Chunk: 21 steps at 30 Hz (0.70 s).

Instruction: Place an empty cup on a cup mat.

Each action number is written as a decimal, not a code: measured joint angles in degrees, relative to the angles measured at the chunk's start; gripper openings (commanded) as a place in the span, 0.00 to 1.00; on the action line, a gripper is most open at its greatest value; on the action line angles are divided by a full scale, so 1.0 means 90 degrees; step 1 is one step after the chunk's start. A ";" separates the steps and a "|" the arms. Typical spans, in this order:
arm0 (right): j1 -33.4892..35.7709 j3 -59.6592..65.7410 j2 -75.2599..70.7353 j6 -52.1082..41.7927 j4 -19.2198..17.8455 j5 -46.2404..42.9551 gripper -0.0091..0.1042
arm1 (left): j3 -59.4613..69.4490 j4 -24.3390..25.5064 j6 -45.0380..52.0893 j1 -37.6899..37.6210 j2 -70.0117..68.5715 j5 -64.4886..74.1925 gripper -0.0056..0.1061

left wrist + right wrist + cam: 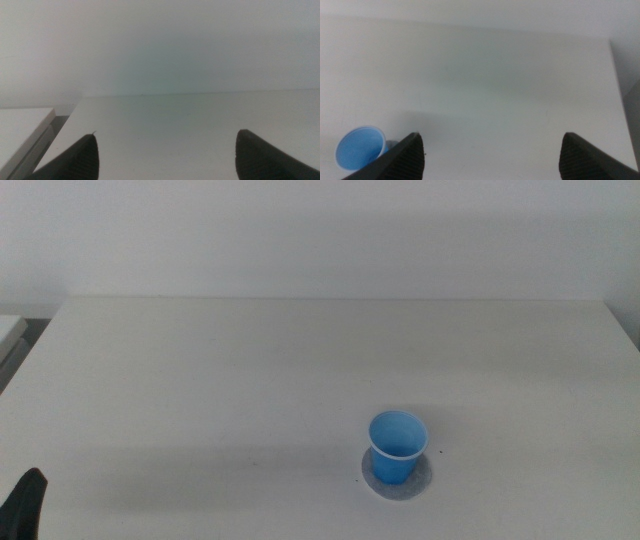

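Note:
The blue cup (397, 446) stands upright on the grey cup mat (420, 478) at the front of the table, right of centre. Its inside is empty. It also shows in the right wrist view (360, 149), with a sliver of the mat (391, 144) beside it. My right gripper (492, 157) is open and empty, and out of the middle view. My left gripper (165, 157) is open and empty over the table's left side. Only a dark tip of it (25, 502) shows at the bottom left of the middle view.
The white table (250, 370) fills the view, with a pale wall behind. A white surface (10, 330) stands beyond the table's left edge, also in the left wrist view (20, 125). The table's right edge (620, 90) shows in the right wrist view.

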 measured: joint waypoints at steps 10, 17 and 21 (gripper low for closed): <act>-0.0015 0.2612 -0.2314 -0.0014 0.0000 -0.2051 0.89 | 0.0000 0.0000 0.0000 0.0000 0.0000 0.0000 0.89; -0.0025 0.2913 -0.2482 -0.0014 0.0042 -0.2941 0.89 | 0.0000 0.0000 0.0000 0.0000 0.0000 0.0000 0.89; -0.0051 0.2913 -0.2496 -0.0014 0.0042 -0.2994 0.89 | 0.0000 0.0000 0.0000 0.0000 0.0000 0.0000 0.89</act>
